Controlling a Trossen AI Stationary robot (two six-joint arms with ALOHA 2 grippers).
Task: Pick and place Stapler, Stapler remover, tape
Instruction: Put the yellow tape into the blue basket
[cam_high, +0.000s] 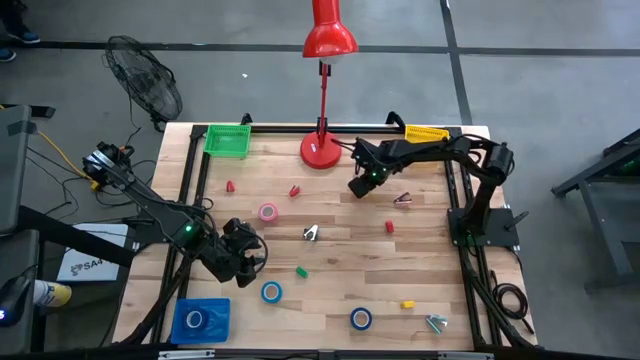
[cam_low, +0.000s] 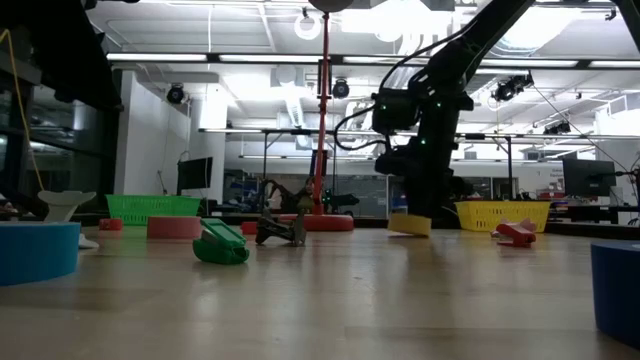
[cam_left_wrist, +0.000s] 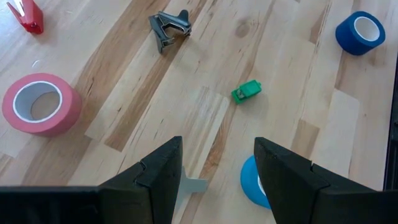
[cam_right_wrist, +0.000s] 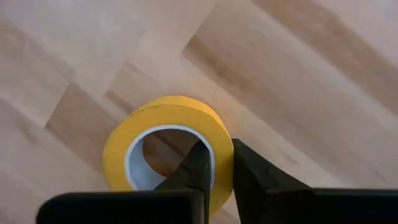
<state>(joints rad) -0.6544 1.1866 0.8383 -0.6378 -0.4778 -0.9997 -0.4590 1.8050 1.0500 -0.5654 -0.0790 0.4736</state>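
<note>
While the left gripper (cam_high: 243, 256) waits apart, the right gripper (cam_right_wrist: 216, 163) clamps the yellow tape (cam_right_wrist: 163, 148) wall.

We find the table (cam_high: 330, 250) evenly and brightly lit from overhead. In the low view, ceiling lights (cam_low: 310, 25) glare white and the near tabletop blurs. The left wrist view is sharp, the right one blurred, with soft, faint shadows.
</note>
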